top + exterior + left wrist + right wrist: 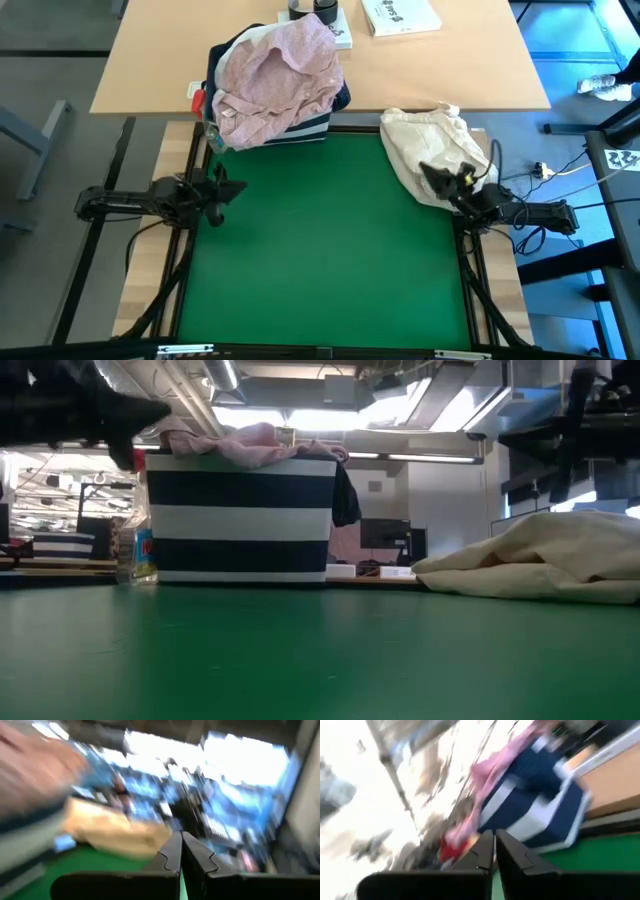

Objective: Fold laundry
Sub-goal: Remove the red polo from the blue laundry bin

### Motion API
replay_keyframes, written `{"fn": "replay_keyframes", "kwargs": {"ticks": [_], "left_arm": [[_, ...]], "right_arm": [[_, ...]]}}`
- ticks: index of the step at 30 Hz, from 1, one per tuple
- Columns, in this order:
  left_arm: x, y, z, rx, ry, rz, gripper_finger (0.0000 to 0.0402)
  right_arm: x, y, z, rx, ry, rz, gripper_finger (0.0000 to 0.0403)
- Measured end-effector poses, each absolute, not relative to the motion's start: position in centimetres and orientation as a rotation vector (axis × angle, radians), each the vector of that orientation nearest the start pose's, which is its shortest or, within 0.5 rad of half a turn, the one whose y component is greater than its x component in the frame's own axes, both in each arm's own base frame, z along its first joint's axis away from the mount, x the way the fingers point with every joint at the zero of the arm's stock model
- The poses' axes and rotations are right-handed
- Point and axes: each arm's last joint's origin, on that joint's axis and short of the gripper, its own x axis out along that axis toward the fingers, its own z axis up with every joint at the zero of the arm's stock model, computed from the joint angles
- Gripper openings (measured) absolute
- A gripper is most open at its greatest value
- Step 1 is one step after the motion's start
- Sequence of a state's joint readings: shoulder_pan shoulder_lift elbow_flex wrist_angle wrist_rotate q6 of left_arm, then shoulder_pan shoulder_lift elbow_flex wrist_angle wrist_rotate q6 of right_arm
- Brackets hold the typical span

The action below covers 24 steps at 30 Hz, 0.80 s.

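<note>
While the left pincer is hovering pressed together, empty, over the green counter's left edge, the pale pink top is lying heaped in the striped bin at the far left, and the right pincer is hanging closed, holding nothing, by the cream bundle at the far right.

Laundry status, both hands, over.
Left hand shut, empty, at mat's left edge. Right hand shut, empty, over cream bundle. Pink top heaped in striped bin. Green mat bare but for cream bundle.
</note>
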State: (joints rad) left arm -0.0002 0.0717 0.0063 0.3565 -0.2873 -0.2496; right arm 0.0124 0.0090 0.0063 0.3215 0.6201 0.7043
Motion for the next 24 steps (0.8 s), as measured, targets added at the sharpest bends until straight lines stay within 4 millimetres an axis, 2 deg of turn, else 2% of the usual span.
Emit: {"fn": "replay_keyframes", "kwargs": {"ticks": [4,9,13,17,24], "left_arm": [[8.7,1.5,20.9,-0.428,-0.550,0.450,0.0000],[8.2,1.8,21.9,-0.468,-0.612,0.582,0.0000],[7.6,2.0,23.0,-0.498,-0.649,0.666,0.0000],[6.9,2.2,24.6,-0.443,-0.652,0.766,0.0000],[5.8,2.3,27.3,-0.325,-0.590,0.864,0.0000]], "right_arm": [[8.6,-1.8,19.9,0.827,-0.596,-0.517,0.0021],[8.7,-1.8,21.0,0.766,-0.568,-0.548,0.0021],[9.2,-1.7,24.1,0.628,-0.499,-0.579,0.0021],[10.7,-1.8,27.4,0.427,-0.329,-0.647,0.0021],[15.5,-3.2,32.5,0.154,-0.096,-0.608,0.0021]]}}
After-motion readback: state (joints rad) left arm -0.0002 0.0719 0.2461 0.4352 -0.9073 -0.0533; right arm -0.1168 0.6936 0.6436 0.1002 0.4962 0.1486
